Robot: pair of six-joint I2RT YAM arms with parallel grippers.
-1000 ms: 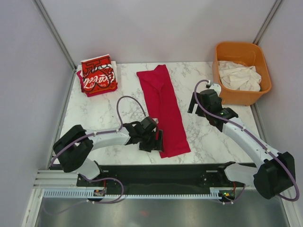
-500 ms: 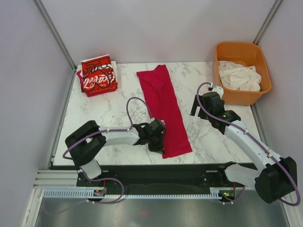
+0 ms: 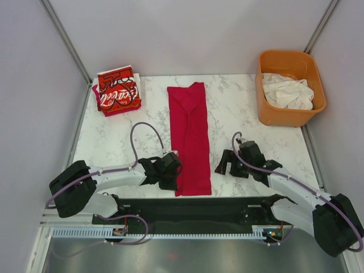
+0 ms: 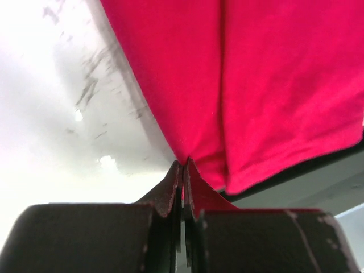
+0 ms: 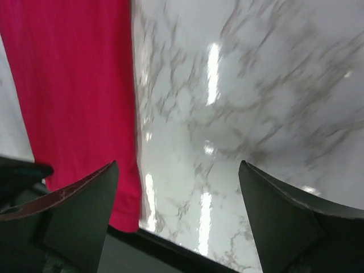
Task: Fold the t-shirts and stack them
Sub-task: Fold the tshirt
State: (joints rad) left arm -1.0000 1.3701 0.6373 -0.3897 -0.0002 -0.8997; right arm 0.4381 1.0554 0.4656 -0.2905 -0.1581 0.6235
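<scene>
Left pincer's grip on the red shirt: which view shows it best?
Left wrist: left pincer shut on the crimson shirt, hem between its fingers. Top external hides the contact; right wrist doesn't show the grip.

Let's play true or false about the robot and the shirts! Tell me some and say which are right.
1. The left jaws are shut on the plain red shirt's near end. True.
2. The right jaws pinch that shirt too. False: they stand open beside it, gripping nothing.
3. The orange tub holds off-white cloth. True.
4. The Coca-Cola shirt lies in the tub. False: it sits folded at the table's far left corner.
</scene>
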